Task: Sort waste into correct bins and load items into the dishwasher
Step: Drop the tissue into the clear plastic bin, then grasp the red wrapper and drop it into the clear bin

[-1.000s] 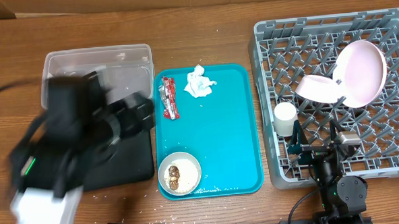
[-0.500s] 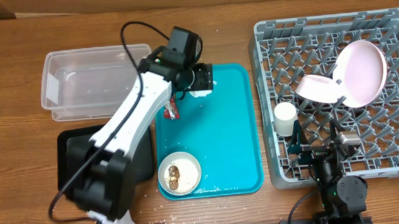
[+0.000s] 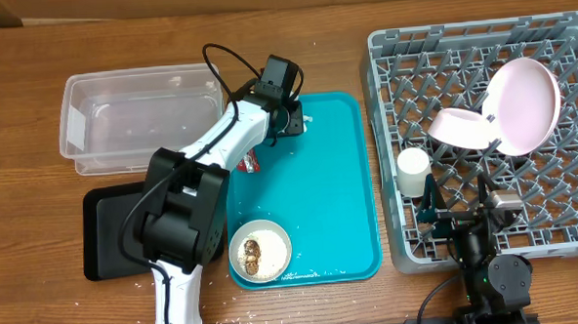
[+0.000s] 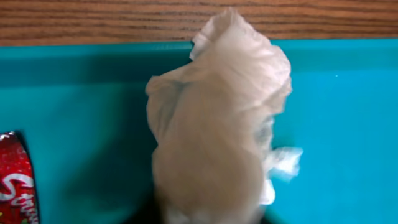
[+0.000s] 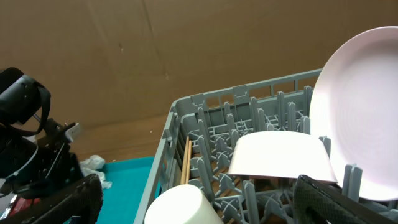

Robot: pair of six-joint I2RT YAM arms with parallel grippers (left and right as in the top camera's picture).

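My left gripper (image 3: 291, 122) reaches to the back of the teal tray (image 3: 339, 199) and is shut on the crumpled white tissue (image 4: 217, 124), which fills the left wrist view and hides the fingers. The red-and-silver wrapper (image 3: 251, 164) lies just left of it on the tray. A small white bowl (image 3: 260, 251) with brown scraps sits at the tray's front. The grey rack (image 3: 564, 199) holds the plate (image 3: 526, 103), the pink bowl (image 3: 460, 127) and the white cup (image 3: 412, 166). My right gripper (image 3: 438, 214) stands open at the rack's front, near the cup (image 5: 180, 205).
A clear plastic tub (image 3: 136, 120) stands at the back left, with a flat black tray (image 3: 107, 238) in front of it, partly under my left arm.
My left arm swung from over the black tray to the back of the teal tray, and its jaws closed on the tissue. The right arm has not moved.
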